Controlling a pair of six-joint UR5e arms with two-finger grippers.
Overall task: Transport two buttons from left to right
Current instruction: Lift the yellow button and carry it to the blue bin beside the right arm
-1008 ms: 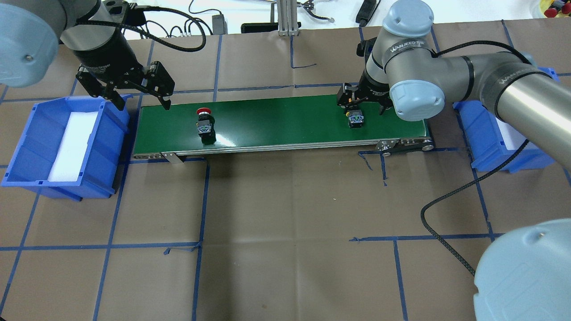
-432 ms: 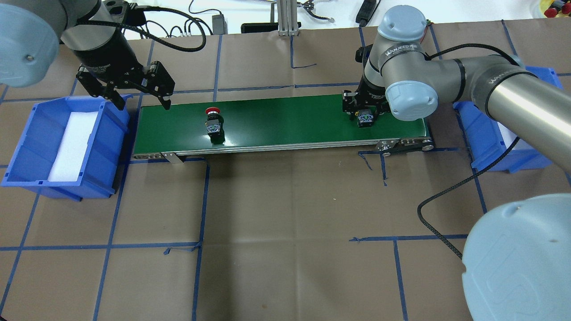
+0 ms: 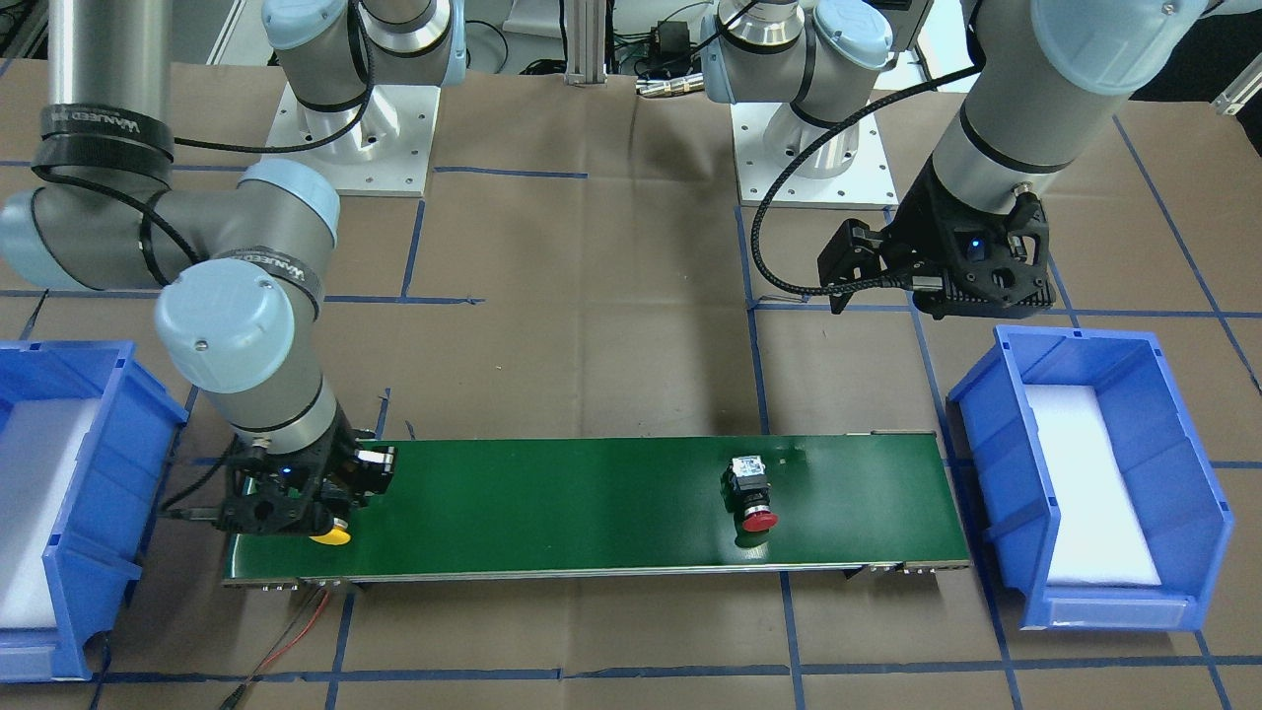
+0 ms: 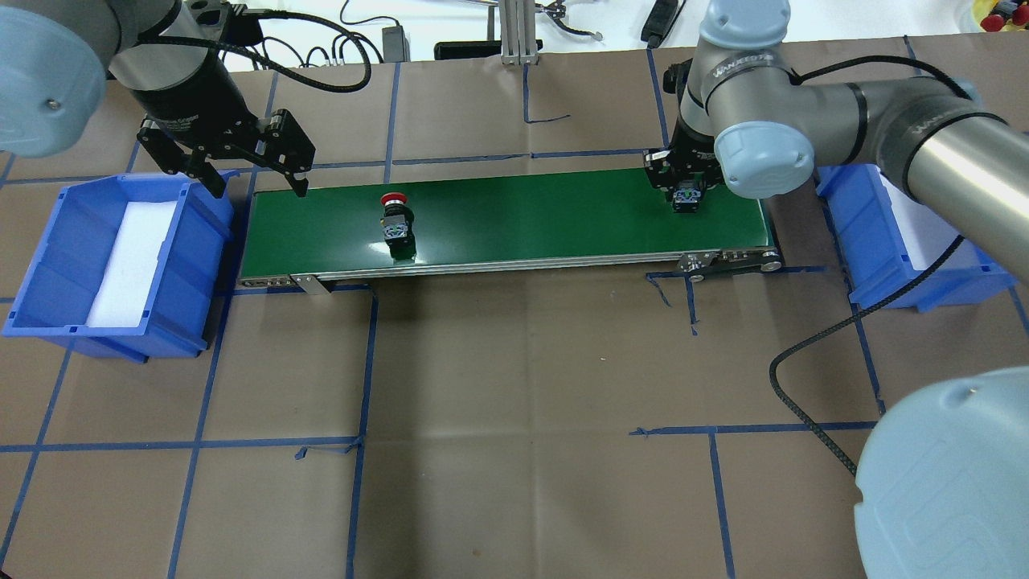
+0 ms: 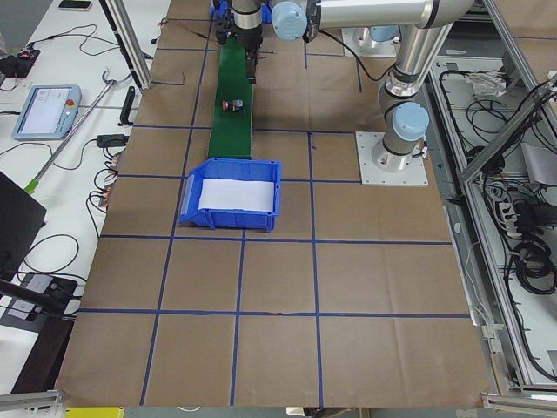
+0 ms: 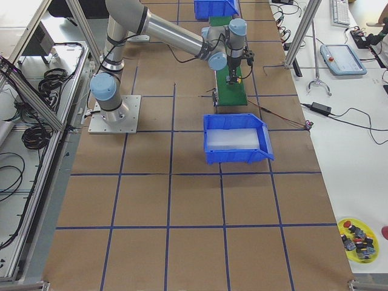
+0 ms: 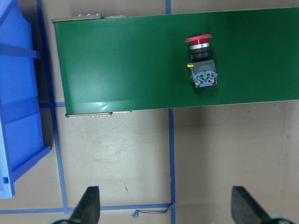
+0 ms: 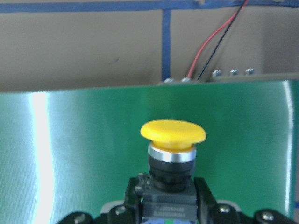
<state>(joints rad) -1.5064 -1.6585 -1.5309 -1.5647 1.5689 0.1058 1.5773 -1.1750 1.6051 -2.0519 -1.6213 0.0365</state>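
The red button (image 4: pixel 395 217) lies on its side on the green conveyor belt (image 4: pixel 522 217), left of the middle; it also shows in the left wrist view (image 7: pixel 201 60) and the front view (image 3: pixel 751 498). My left gripper (image 4: pixel 260 191) is open and empty, held above the belt's left end, apart from the red button. The yellow button (image 8: pixel 173 133) is at the belt's right end (image 3: pixel 330 535). My right gripper (image 4: pixel 686 193) is shut on its black contact block, low over the belt, with the yellow cap sticking out ahead of the fingers.
A blue bin with white foam (image 4: pixel 201 241) stands off the belt's left end. Another blue bin (image 4: pixel 852 233) stands off the right end, partly hidden by my right arm. Blue tape lines cross the brown table cover. Red and black wires (image 8: pixel 210 46) run off the belt's end.
The red button has ridden right along the belt. My right gripper followed the yellow button right and closed on it. My left gripper has stayed put.
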